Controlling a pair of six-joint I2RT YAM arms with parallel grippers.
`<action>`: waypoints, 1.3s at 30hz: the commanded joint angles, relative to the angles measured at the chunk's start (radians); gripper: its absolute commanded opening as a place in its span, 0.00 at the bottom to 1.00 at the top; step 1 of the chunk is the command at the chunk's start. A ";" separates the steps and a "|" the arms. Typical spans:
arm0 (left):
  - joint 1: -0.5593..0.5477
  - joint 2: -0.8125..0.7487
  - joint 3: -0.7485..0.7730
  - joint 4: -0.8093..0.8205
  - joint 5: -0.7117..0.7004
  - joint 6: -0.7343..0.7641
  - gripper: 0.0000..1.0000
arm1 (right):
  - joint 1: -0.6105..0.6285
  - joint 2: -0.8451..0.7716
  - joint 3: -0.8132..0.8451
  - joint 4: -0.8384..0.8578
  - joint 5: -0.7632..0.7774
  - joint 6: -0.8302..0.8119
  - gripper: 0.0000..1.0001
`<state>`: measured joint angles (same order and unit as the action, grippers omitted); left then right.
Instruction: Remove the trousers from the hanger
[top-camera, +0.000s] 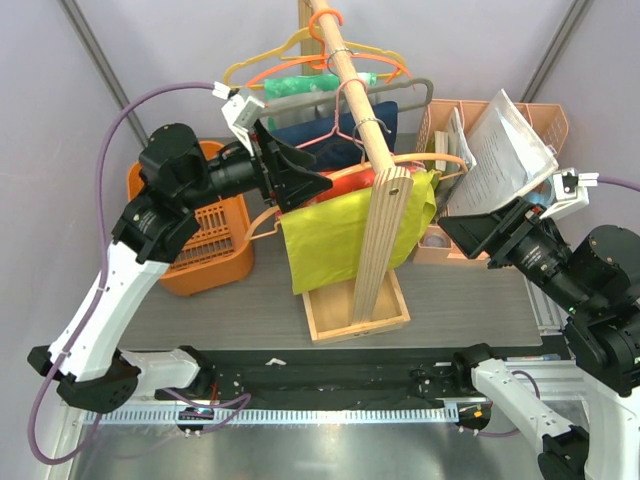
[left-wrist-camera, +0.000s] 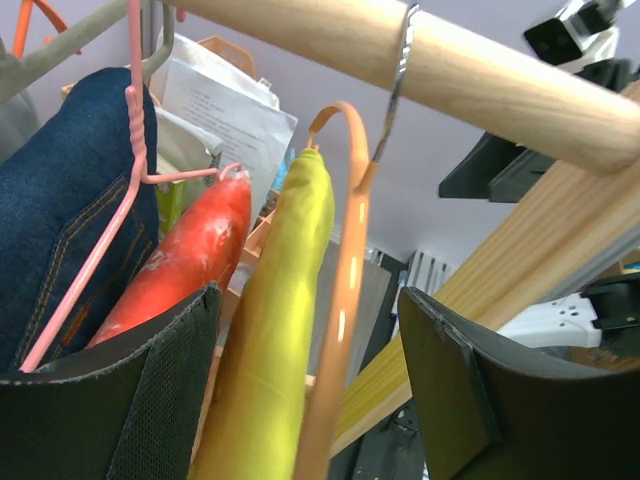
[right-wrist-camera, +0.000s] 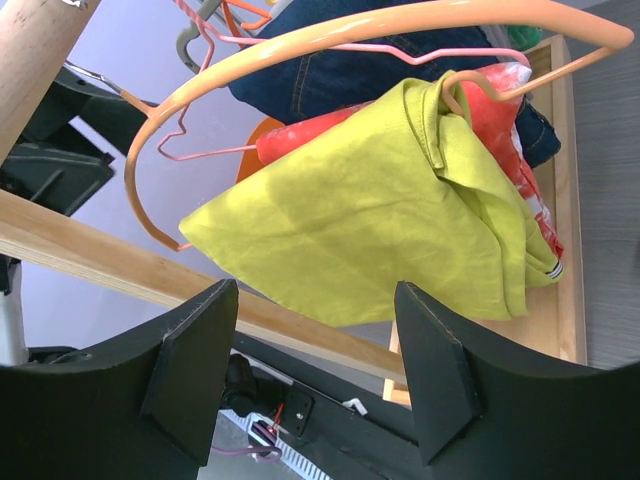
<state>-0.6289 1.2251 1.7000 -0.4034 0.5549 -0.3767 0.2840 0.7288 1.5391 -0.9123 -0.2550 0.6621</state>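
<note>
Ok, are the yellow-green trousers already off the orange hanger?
No, the trousers hang draped over the lower bar of the orange hanger.

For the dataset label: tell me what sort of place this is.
Likely a robotics lab bench staged as a laundry corner: a wooden clothes rack hung with garments, an orange basket, and two robot arms.
</note>
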 joint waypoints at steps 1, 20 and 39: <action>-0.018 0.033 0.036 -0.002 -0.018 0.061 0.72 | 0.000 -0.014 0.018 0.033 -0.016 0.010 0.70; -0.120 0.105 0.072 -0.017 -0.075 0.073 0.44 | -0.003 -0.055 0.049 -0.039 -0.040 -0.012 0.70; -0.247 0.042 0.119 -0.118 -0.383 0.160 0.00 | -0.002 -0.095 0.052 -0.125 -0.064 -0.064 0.72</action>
<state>-0.8734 1.3388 1.8175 -0.5434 0.2413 -0.2276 0.2840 0.6563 1.5700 -1.0260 -0.2905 0.6399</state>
